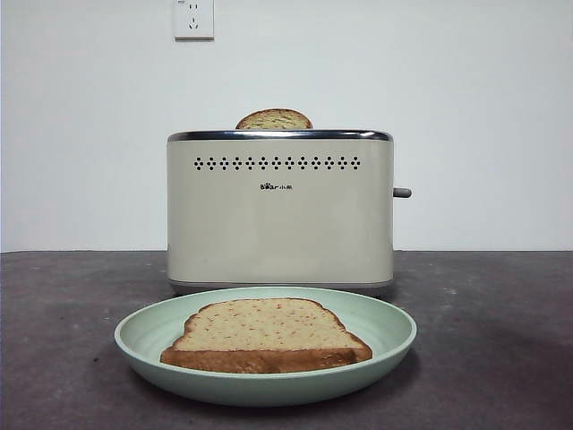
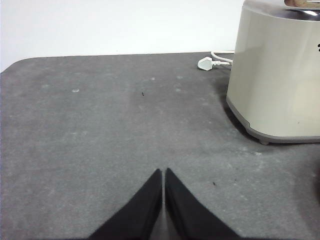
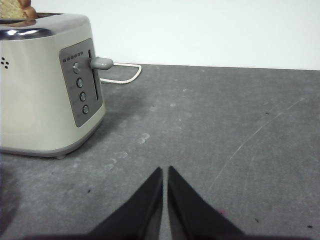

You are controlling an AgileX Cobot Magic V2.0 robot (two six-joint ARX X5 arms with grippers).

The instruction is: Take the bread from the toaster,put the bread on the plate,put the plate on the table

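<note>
A cream toaster stands mid-table, and the domed top of one bread slice pokes out of its slot. A second bread slice lies flat on the pale-green plate, which rests on the table in front of the toaster. My left gripper is shut and empty, low over bare table to one side of the toaster. My right gripper is shut and empty on the lever side of the toaster. Neither gripper shows in the front view.
A white plug and cable lie behind the toaster, and the cable loop also shows in the right wrist view. The grey lever sticks out of the toaster's side. A wall socket is on the white wall.
</note>
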